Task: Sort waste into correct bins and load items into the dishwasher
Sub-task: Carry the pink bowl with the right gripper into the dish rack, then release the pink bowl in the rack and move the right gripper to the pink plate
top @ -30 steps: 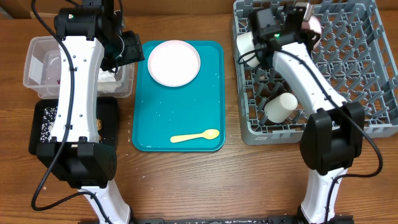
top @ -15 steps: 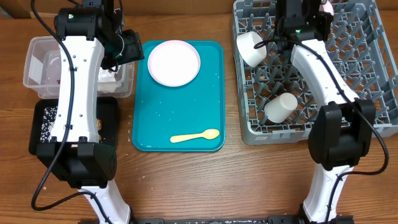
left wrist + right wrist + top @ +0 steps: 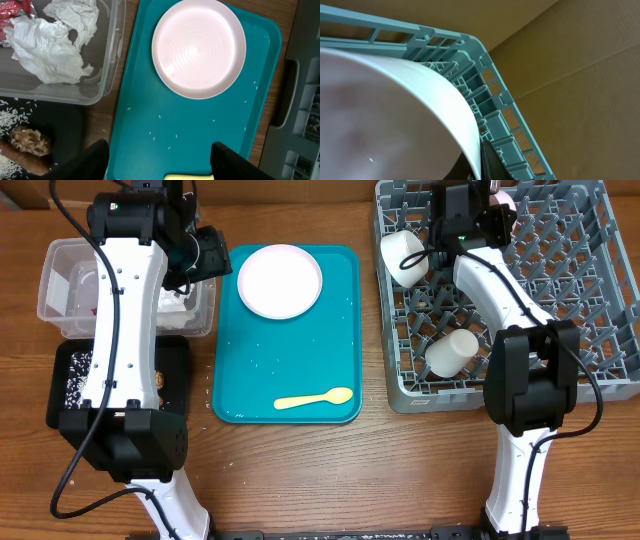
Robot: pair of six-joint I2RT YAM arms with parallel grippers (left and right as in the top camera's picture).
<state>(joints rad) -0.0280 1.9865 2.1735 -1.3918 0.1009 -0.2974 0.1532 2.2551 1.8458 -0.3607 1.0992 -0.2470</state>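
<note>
The red foil wrapper (image 3: 12, 7), its white print too small to read, lies crinkled in the clear plastic tub (image 3: 107, 75) beside the crumpled white napkin (image 3: 47, 47), up and left of the left jaws. Those jaws stand wide apart and hold nothing, their black fingers (image 3: 95, 162) over the smooth teal tray (image 3: 200, 130). The pale yellow spoon (image 3: 189, 176) shows just between them, and the glossy round pink plate (image 3: 198, 47) lies ahead of them. To their left, in the black tray (image 3: 60, 125), are white rice grains (image 3: 12, 120), a rough brown food chunk (image 3: 30, 141) and the sausage (image 3: 12, 156).

The left arm (image 3: 125, 310) stretches straight up the desk (image 3: 300, 470). The right arm (image 3: 500, 290) reaches to the middle of the far side of the grey lattice dish rack (image 3: 590, 300). The right jaws are clamped on the pink bowl (image 3: 380, 115), one dark finger (image 3: 492, 162) against its rim. The small white bowl (image 3: 405, 255) lies tipped to their left, and the white cup (image 3: 452, 352) lies back toward the arm's base.
</note>
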